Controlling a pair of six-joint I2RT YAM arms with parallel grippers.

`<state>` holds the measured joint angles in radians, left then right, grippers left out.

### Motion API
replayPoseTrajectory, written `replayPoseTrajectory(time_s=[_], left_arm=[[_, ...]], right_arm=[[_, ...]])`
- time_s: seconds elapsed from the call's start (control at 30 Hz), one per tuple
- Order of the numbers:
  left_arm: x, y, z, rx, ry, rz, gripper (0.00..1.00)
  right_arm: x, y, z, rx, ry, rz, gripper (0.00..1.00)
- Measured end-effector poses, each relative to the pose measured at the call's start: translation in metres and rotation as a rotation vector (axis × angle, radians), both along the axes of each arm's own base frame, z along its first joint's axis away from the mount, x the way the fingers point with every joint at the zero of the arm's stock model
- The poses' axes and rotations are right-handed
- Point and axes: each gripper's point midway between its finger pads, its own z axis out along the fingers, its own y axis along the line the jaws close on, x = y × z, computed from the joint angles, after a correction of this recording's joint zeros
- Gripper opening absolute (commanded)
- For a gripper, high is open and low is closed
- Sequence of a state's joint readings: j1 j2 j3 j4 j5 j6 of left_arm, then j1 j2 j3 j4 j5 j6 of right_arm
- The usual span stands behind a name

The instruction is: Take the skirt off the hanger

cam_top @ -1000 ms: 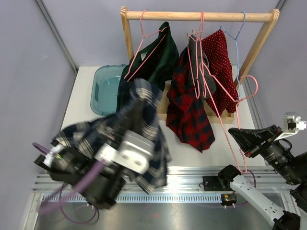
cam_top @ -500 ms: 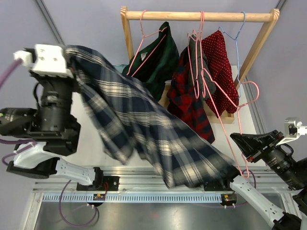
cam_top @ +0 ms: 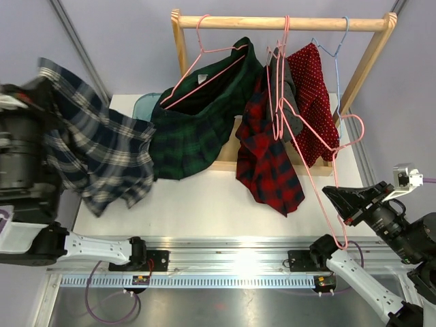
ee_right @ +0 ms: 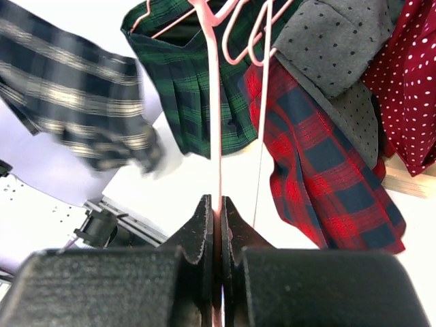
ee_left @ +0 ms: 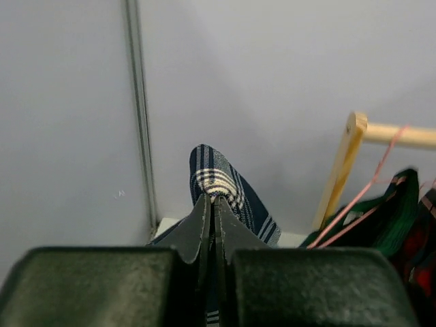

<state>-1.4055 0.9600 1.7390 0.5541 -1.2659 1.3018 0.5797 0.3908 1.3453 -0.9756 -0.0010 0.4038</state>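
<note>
Aloft, left end effector (ee_left: 212, 199) with skirt (cam_top: 102, 160).

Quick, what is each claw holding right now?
Left gripper: closed on the navy plaid skirt.
Right gripper: closed on a pink hanger.

Five garments show. Three are plaid: a navy skirt (cam_top: 102, 157) at the left, a green skirt (cam_top: 197, 136) and a red skirt (cam_top: 269, 170) on the rack. The other two are a grey dotted piece (ee_right: 334, 48) and a red dotted piece (cam_top: 310, 95), far right.

At least four hangers show: a left pink hanger (cam_top: 204, 49), a middle pink hanger (cam_top: 285, 41) in a bunch too tangled to count further, a blue hanger (cam_top: 337, 58), and a bare pink hanger (ee_right: 216, 122) near right.

There is one rack (cam_top: 272, 22), one bin (cam_top: 144, 103) and two arms, the left arm (cam_top: 27, 170) and the right arm (cam_top: 395, 225).
</note>
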Motion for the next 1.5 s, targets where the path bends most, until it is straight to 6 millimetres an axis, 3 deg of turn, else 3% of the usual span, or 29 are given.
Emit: replayPoseTrajectory(time_s=[0.1, 0.2, 0.33, 0.4, 0.5, 0.67, 0.8, 0.9, 1.03, 1.17, 1.33, 1.4, 1.5], left_arm=[[-0.005, 0.027, 0.03, -0.09, -0.054, 0.016, 0.0], [-0.006, 0.028, 0.056, -0.09, -0.096, 0.057, 0.0], [0.008, -0.005, 0.076, 0.02, -0.139, 0.145, 0.0], [0.023, -0.024, 0.079, 0.083, -0.144, 0.184, 0.0], [0.061, -0.044, 0.08, 0.16, -0.146, 0.262, 0.0], [0.15, -0.052, 0.059, 0.249, -0.118, 0.353, 0.0], [0.213, -0.034, 0.034, 0.249, -0.086, 0.368, 0.0], [0.246, -0.02, 0.021, 0.226, -0.085, 0.352, 0.0], [0.286, -0.016, 0.007, 0.182, -0.104, 0.263, 0.0], [0.331, -0.03, -0.017, 0.137, -0.103, 0.109, 0.0], [0.403, -0.07, -0.084, 0.106, -0.029, -0.112, 0.03], [0.432, -0.092, -0.125, 0.094, 0.028, -0.196, 0.11], [0.463, -0.112, -0.183, 0.076, 0.113, -0.272, 0.94]], right_arm=[[0.005, 0.004, -0.005, -0.006, 0.008, 0.0, 0.0], [0.01, 0.007, -0.009, -0.008, 0.012, 0.0, 0.0], [0.012, 0.008, -0.01, -0.009, 0.012, 0.0, 0.0], [0.012, 0.008, -0.01, -0.011, 0.01, -0.001, 0.0], [0.013, 0.007, -0.011, -0.017, 0.008, -0.004, 0.0], [0.014, 0.004, -0.015, -0.044, 0.007, -0.014, 0.0], [0.014, 0.002, -0.02, -0.075, 0.011, -0.017, 0.0], [0.015, 0.001, -0.024, -0.098, 0.019, -0.023, 0.0], [0.018, 0.0, -0.027, -0.116, 0.026, -0.033, 0.0], [0.024, 0.003, -0.032, -0.131, 0.036, -0.037, 0.0], [0.039, 0.012, -0.049, -0.158, 0.074, -0.037, 0.0], [0.046, 0.016, -0.056, -0.169, 0.09, -0.036, 0.0], [0.051, 0.02, -0.06, -0.179, 0.106, -0.036, 0.0]])
